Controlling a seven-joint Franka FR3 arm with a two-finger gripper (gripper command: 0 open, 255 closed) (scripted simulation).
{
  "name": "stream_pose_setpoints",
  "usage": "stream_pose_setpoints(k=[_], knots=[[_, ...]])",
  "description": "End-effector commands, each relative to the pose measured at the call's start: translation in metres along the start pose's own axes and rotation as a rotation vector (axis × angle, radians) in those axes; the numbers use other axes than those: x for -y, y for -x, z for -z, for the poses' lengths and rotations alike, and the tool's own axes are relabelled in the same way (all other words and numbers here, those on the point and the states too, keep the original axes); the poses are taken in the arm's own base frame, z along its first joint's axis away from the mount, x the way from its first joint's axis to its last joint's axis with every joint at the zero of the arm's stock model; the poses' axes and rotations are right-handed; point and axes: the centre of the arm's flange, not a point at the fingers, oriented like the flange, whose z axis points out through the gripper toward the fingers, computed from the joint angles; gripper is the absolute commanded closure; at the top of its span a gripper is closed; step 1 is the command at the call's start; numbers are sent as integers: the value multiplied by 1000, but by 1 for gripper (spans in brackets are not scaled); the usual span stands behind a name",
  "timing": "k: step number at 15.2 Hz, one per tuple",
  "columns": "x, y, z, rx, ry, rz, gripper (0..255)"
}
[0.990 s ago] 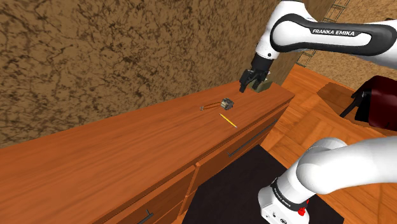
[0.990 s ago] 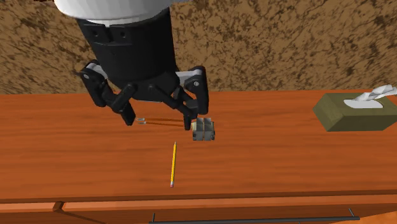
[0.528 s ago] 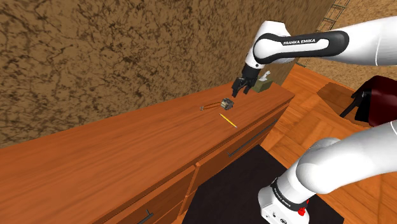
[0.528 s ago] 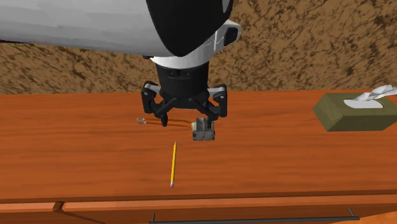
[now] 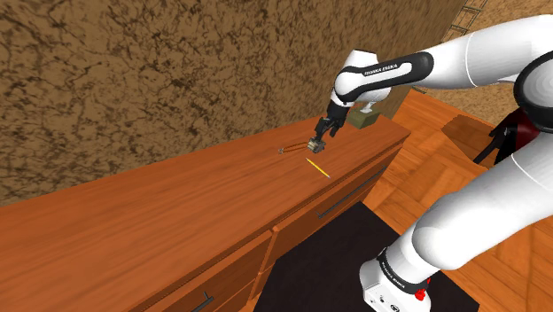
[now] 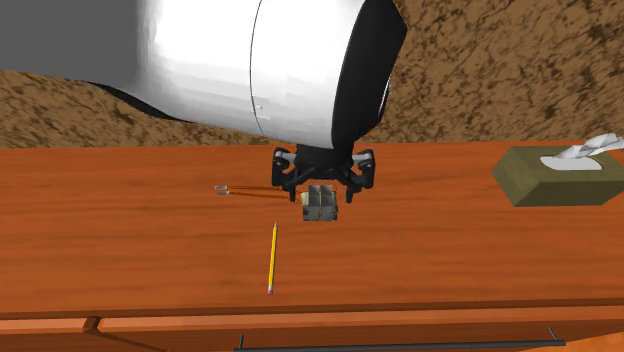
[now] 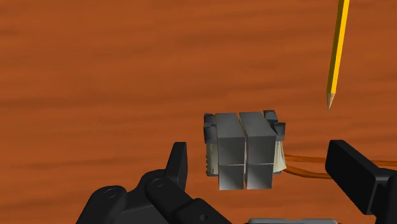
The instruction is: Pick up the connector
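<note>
Approach approx. done; pincer point(image 7: 261, 158) open, astride grey connector point(image 7: 245, 149), no contact yet; connector flat on wooden dresser top point(image 6: 120, 250), near yellow pencil point(image 7: 337, 51), orange wires attached; remains to close fingers & lift; looks abt halfway.

Even, bright, diffuse light; warm tones; crisp focus edge to edge; soft grey shading on arm point(image 6: 200, 60).

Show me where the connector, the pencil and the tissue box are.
connector point(image 7: 245, 151), wrist view, centre of its grey front face.
pencil point(image 6: 272, 258), second exterior view, middle of the yellow shaft.
tissue box point(image 6: 530, 172), second exterior view, its olive top face.
</note>
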Motion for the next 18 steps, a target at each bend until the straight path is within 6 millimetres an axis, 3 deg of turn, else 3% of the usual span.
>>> stream_pose_setpoints(k=[1,7,8,18], knots=[[0,-2,-12,-1,0,2,0],[0,-2,-36,-1,0,2,0],[0,-2,-36,-1,0,2,255],[0,-2,-30,-1,0,2,255]])
